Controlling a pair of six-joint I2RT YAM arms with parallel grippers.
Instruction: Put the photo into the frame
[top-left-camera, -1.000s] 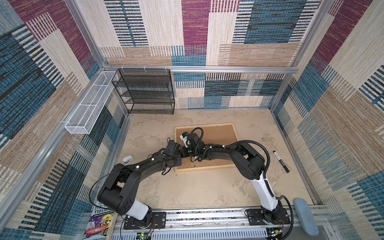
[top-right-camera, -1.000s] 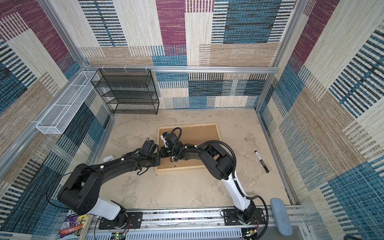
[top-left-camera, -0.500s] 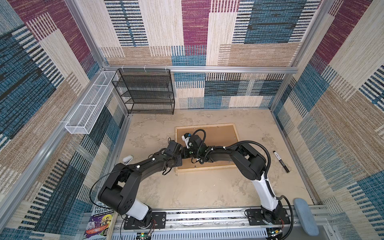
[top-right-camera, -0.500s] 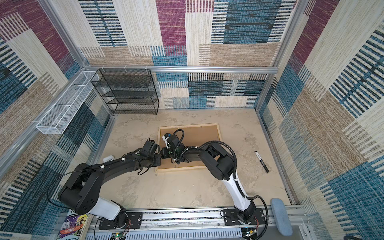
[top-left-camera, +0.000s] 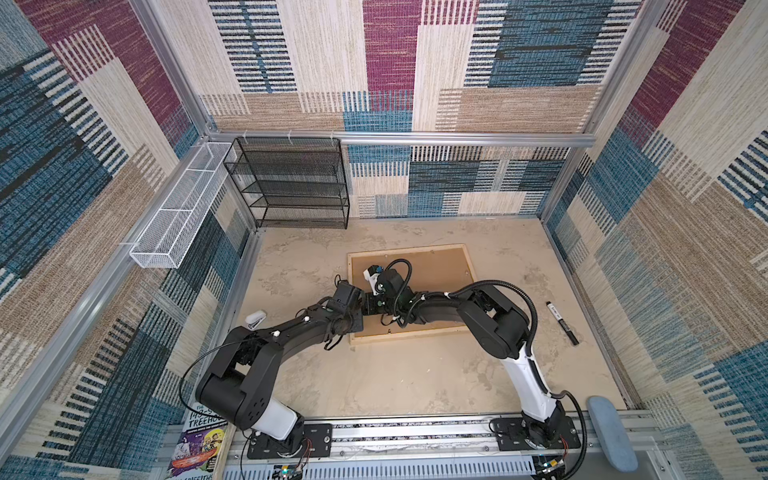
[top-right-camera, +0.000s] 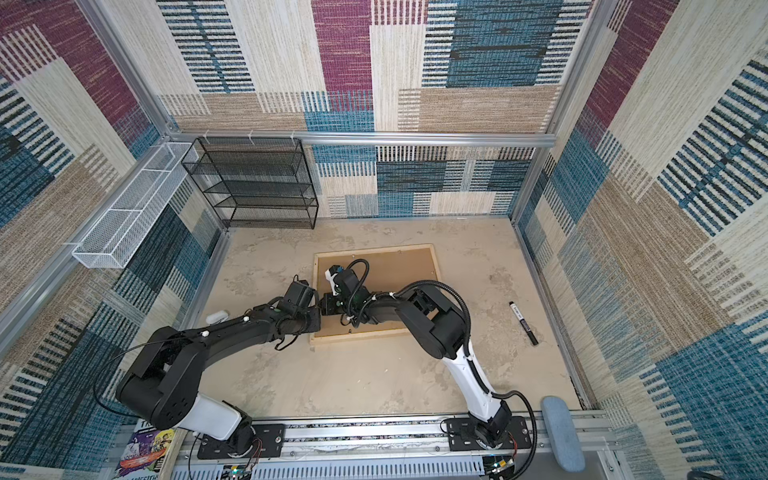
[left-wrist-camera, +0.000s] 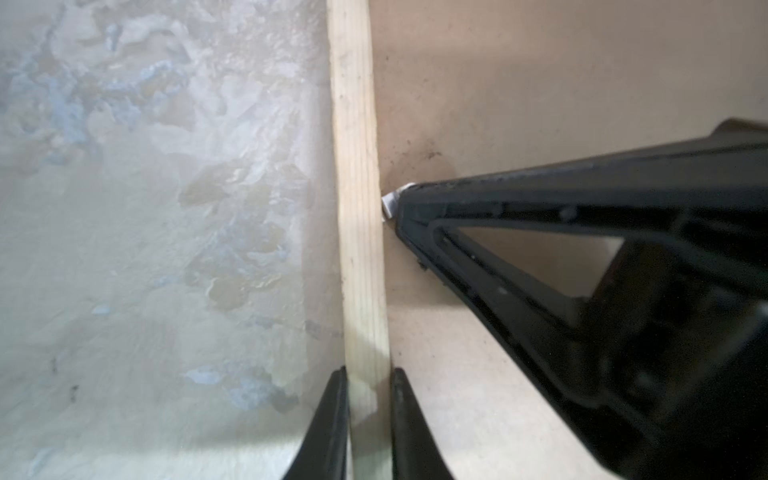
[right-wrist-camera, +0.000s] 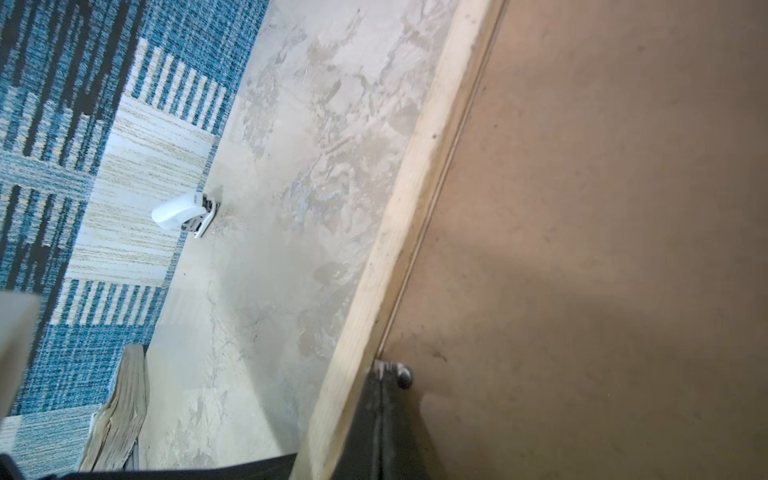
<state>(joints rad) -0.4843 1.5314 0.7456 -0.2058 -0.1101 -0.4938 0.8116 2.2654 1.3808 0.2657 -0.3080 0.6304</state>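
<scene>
1 frame (left-wrist-camera: 356, 166) | left end effector (left-wrist-camera: 366, 386) pinching it | right end effector (right-wrist-camera: 384, 374) pressed together

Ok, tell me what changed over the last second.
Almost nothing: the right end effector shifted very slightly and stays shut, its tip at the inner edge of the frame. Nothing was grabbed or released. The left end effector stays clamped on that frame rail; marker and stapler have not moved.

At six o'clock of the pale wooden frame (top-left-camera: 415, 333) the beige tabletop (top-left-camera: 395, 382) lies open; black marker pen (top-left-camera: 562, 323) blocks three, white stapler (top-left-camera: 255, 320) nine, black mesh shelf (top-left-camera: 291, 187) eleven
</scene>
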